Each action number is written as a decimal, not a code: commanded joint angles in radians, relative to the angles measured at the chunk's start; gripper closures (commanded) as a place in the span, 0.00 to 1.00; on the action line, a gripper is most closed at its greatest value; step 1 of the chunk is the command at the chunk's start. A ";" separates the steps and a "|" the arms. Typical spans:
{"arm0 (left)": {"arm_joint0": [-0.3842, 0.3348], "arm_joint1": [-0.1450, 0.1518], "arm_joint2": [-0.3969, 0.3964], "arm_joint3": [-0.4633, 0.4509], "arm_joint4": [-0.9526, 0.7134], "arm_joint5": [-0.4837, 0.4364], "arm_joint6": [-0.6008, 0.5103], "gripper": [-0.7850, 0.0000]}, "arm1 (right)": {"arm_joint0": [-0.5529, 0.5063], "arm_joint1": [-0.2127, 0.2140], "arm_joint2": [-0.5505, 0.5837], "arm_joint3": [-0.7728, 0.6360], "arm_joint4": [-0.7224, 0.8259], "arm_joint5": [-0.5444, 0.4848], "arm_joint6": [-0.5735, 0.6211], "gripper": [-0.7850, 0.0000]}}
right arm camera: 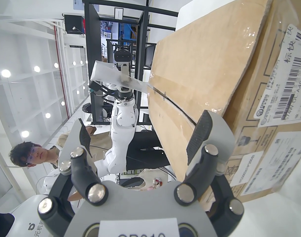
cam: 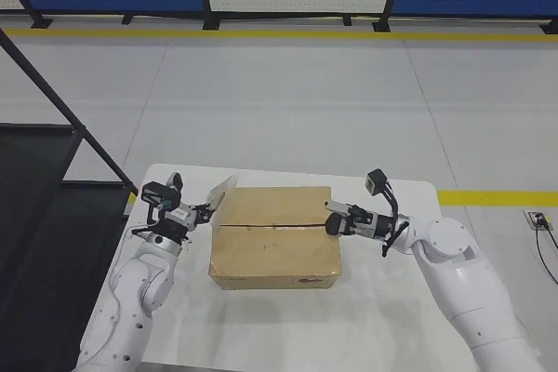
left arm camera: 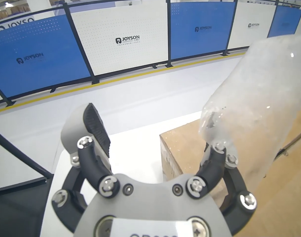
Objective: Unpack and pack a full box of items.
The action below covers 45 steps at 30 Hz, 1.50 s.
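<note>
White worktop (cam: 372, 307) on a pale grey floor (cam: 288, 102). On my left side I see a black metal frame (cam: 37, 139), just beside the worktop edge. One yellow floor line (cam: 507, 198) runs off to the right, another (cam: 260, 33) along the fence foot. Floor socket (cam: 538, 220) with a black cable (cam: 551, 256) is well apart from the worktop. Fence is alternating blue panels (left arm camera: 199, 29) and white perforated panels (left arm camera: 120, 40) on black posts. White pillars stand behind, lit by round ceiling lights.
</note>
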 commanded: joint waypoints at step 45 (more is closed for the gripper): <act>0.234 0.036 -0.158 -0.171 -0.005 -0.008 0.113 0.00 | -0.178 0.035 0.025 -0.345 -0.457 -0.213 -0.398 0.00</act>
